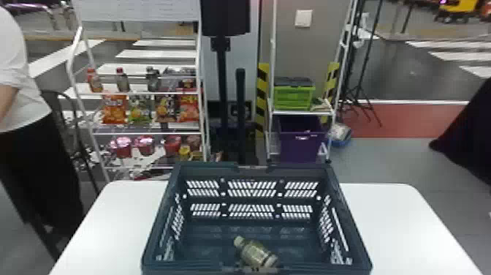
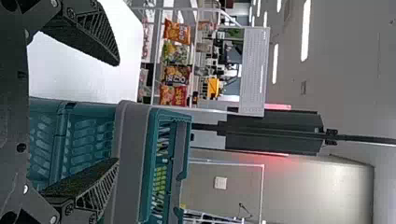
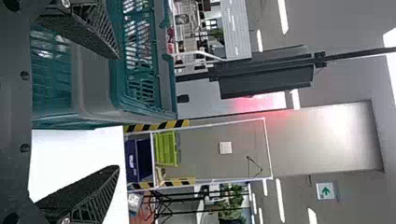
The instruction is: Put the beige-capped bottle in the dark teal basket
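On its side lay the stubby, see-through beige-capped bottle (image 1: 254, 253), inside the dark teal plastic basket (image 1: 252, 223), head view! Wrist views had my black left gripper (image 2: 116, 111) and black right gripper (image 3: 116, 112) spread wide.

In the head view, you're losing the near edges of the basket (image 1: 350, 215) and table (image 1: 398, 212) past the bottom edge. The bottle's (image 1: 255, 253) label is blurring beyond reading, and so is where its base is meeting the near rim. Fingers of the left gripper (image 2: 116, 112) and right gripper (image 3: 117, 112) are hiding parts of the basket in their wrist views.
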